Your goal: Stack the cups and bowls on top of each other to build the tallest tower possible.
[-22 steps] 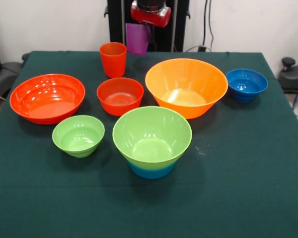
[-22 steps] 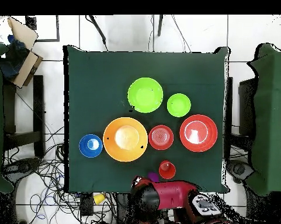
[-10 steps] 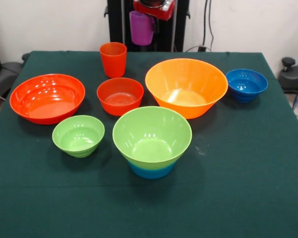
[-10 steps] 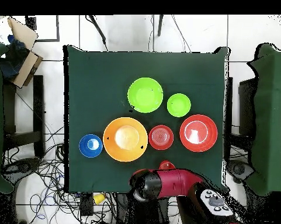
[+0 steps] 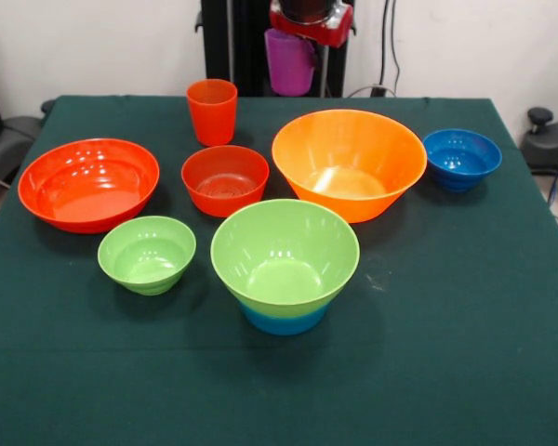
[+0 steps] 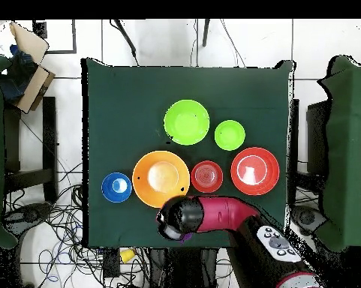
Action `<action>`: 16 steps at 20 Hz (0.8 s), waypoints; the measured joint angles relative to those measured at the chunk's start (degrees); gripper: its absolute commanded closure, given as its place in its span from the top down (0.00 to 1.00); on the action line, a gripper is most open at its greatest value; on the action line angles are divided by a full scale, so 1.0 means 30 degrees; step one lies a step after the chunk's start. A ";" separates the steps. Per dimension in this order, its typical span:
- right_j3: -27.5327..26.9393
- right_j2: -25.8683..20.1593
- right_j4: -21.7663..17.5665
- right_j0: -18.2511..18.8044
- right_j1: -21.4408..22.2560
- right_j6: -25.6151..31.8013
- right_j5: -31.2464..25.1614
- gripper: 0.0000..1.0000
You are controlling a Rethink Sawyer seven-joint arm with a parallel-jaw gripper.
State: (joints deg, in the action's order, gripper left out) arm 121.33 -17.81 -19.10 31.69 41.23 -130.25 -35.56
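You've got the purple cup (image 5: 290, 60) up in the air, hanging under the gripper (image 5: 309, 28) at twelve o'clock in the front view, clear of the table (image 5: 446, 353); from the way it hangs, the fingers look clamped on its rim, though the contact itself is hidden. Down at six o'clock sits the tower (image 5: 285, 265), and it's barely begun: just the big green bowl (image 5: 285, 251) nested on the light blue bowl (image 5: 284, 319). Everything else stands loose on the cloth. The orange cup (image 5: 212, 111) is at eleven o'clock, the medium red bowl (image 5: 225, 178) just in front of it, the large red bowl (image 5: 88, 182) out at nine, the small green bowl (image 5: 147, 253) at eight, the large orange bowl (image 5: 349, 163) near centre, the dark blue bowl (image 5: 461, 158) at two. I'd judge most of the stacking is ahead of you.
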 measured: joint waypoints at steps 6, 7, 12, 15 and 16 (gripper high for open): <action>-0.1978 -0.0223 0.0032 -0.0530 -0.0255 0.0000 -0.0095 0.00; -0.2281 -0.0228 0.0039 -0.0609 -0.0283 0.0000 -0.0115 0.00; -0.4202 -0.0226 0.0126 -0.1057 -0.0502 0.0000 -0.0690 0.00; -0.5787 -0.0225 0.0210 -0.1385 -0.0921 0.0000 -0.1071 0.00; -0.6270 -0.0223 0.0237 -0.1486 -0.1056 0.0000 -0.1170 0.00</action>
State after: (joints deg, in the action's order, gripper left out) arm 102.52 -18.48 -18.39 27.23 38.06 -130.25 -39.07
